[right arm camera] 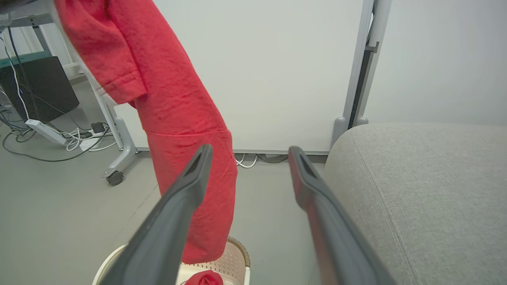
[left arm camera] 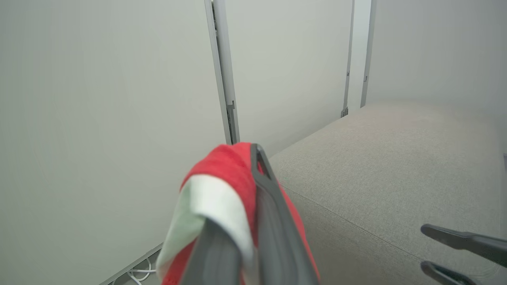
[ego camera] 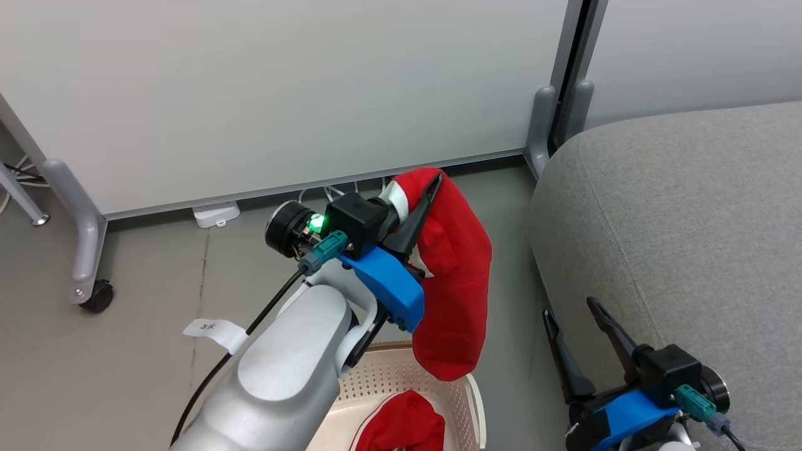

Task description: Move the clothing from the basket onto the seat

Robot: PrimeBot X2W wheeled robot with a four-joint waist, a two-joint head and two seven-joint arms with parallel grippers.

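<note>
Dangling beside grey seat (ego camera: 677,207): garment (ego camera: 454,275) clamped in left jaws; right jaws agape, empty.

Head view looks steeply down from above onto floor (ego camera: 156,282), basket (ego camera: 401,376) and seat (ego camera: 677,207). Left wrist view looks along the left fingers (left arm camera: 273,221), very near the red garment (left arm camera: 222,162), across the seat. Right wrist view sits low, facing the white partition (right arm camera: 277,79). All share the seat.
</note>
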